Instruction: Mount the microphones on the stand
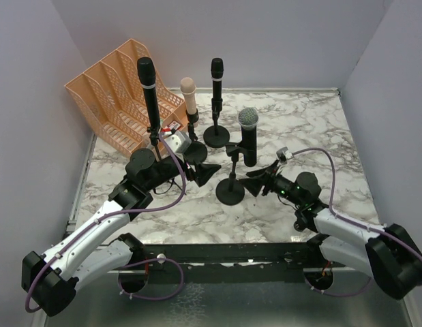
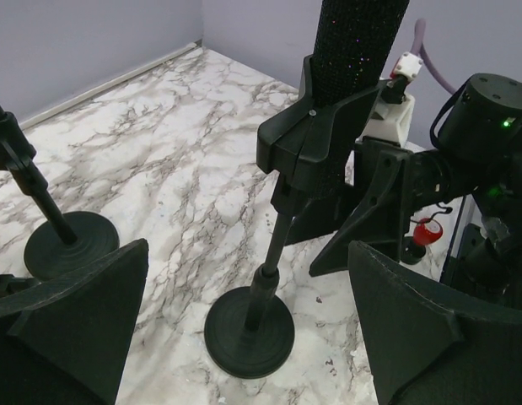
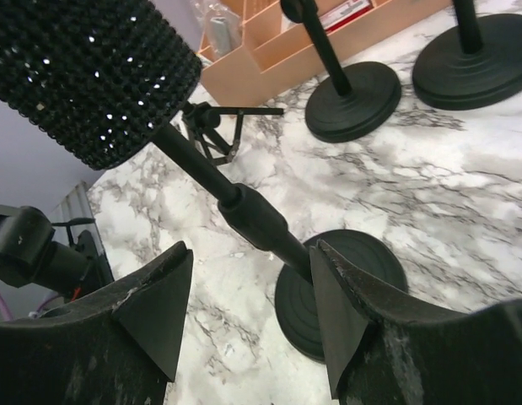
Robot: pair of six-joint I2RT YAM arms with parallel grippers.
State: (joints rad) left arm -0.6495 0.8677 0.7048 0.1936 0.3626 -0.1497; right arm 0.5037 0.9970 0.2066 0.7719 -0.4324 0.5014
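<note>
Four microphones stand upright in clips, three on black round-based stands and one on a small tripod. An all-black one point(image 1: 148, 85) is at the left, the peach-pink one point(image 1: 189, 94) beside it, and another all-black one point(image 1: 217, 80) behind. The black one with a silver mesh head point(image 1: 248, 133) sits on the nearest stand point(image 1: 231, 191). My left gripper point(image 1: 206, 172) is open just left of that stand, whose base point(image 2: 249, 333) lies ahead between its fingers. My right gripper point(image 1: 256, 182) is open on the stand's right, and the pole point(image 3: 252, 221) runs between its fingers, close to the right one.
A peach desk organiser point(image 1: 118, 95) stands at the back left. A small red part with wires shows by the right arm. Other stand bases point(image 3: 353, 101) crowd the area behind the near stand. Grey walls enclose the marble table point(image 1: 313, 129).
</note>
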